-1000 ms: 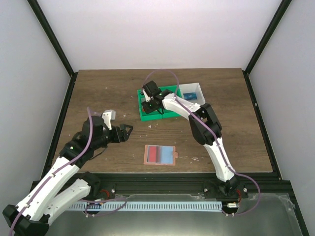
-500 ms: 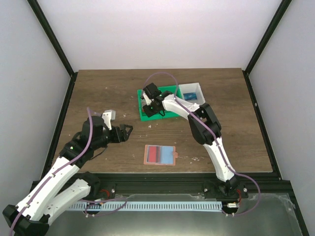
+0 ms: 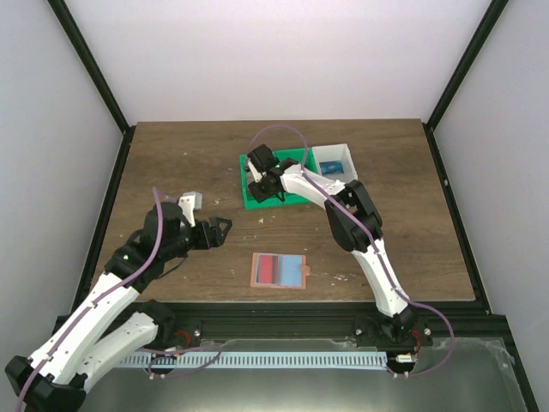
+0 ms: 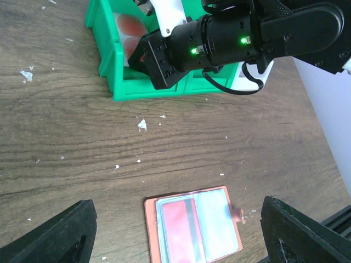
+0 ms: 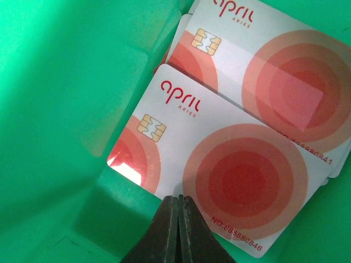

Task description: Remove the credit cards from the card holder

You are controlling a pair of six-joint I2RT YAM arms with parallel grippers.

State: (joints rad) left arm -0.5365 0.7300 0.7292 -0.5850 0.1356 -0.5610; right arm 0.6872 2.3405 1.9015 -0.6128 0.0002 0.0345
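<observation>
The right end effector (image 5: 178, 200), pressed together, hangs over the credit cards (image 5: 236, 175) in the green bin (image 5: 60, 82), its arm edged toward 9 o'clock; the left end effector (image 3: 219, 230) stays spread; the card holder (image 3: 278, 270) is unmoved.

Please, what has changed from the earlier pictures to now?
The right end effector, shut, moved slightly to the left over the green bin; it neither took nor released anything. The left end effector, open, and the card holder stayed as they were.
</observation>
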